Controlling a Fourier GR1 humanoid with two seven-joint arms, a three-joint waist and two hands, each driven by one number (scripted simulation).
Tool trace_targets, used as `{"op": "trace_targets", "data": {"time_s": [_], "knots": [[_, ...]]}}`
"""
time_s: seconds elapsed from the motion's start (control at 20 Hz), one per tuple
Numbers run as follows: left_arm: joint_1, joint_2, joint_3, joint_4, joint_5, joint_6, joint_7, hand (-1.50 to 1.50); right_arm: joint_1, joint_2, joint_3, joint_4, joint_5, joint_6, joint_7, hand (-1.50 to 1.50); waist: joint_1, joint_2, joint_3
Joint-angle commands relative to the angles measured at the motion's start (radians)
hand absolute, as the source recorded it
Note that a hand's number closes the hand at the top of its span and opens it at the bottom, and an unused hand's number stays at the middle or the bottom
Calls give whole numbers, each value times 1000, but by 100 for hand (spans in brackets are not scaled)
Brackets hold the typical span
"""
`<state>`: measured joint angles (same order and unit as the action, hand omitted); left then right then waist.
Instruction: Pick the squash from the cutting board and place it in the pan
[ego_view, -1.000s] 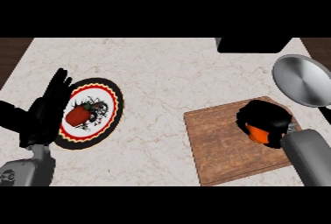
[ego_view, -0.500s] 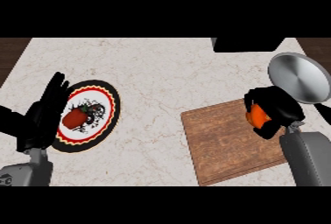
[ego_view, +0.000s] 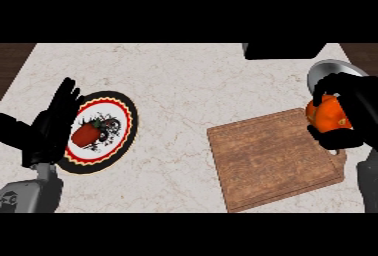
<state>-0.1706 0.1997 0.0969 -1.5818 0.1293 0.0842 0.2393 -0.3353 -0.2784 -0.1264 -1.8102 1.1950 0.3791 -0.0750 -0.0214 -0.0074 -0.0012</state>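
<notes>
So, orange squash (ego_view: 329, 115) up off the cutting board (ego_view: 275, 160), wrapped in the right hand (ego_view: 353, 119), black fingers curled over its top and thumb side tucked under it. Only the left face of the squash showing, rest hidden by the hand. Sitting over the board's far right corner, right at the near rim of the grey pan (ego_view: 327, 71). Can't tell if squash and rim actually touch. Only a sliver of the pan visible at the right edge, most of it covered by the hand, nothing seen inside that bit.

Wooden board lying tilted on the marble counter (ego_view: 188, 85), bare on top. Dark boxy thing (ego_view: 284, 50) at the far edge of the counter, just left of the pan.

Way over on the left, a round plate (ego_view: 117, 131) with a red and black patterned rim, a red pepper (ego_view: 86, 133) lying on it. Left hand (ego_view: 53, 120) resting open at the plate's left side, fingers straight and pointing up, holding nothing.
</notes>
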Motion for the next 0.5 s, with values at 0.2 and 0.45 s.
{"op": "trace_targets", "data": {"time_s": [0.2,0.45], "knots": [[18,-24,-26,-6,-20,-17,-31,0,-180,-46,-184,82,-100,47,81,150,26,9,1],[-8,6,8,-31,19,-41,32,0,-161,-110,-292,265,-132,-120,-13,150,29,10,2]]}}
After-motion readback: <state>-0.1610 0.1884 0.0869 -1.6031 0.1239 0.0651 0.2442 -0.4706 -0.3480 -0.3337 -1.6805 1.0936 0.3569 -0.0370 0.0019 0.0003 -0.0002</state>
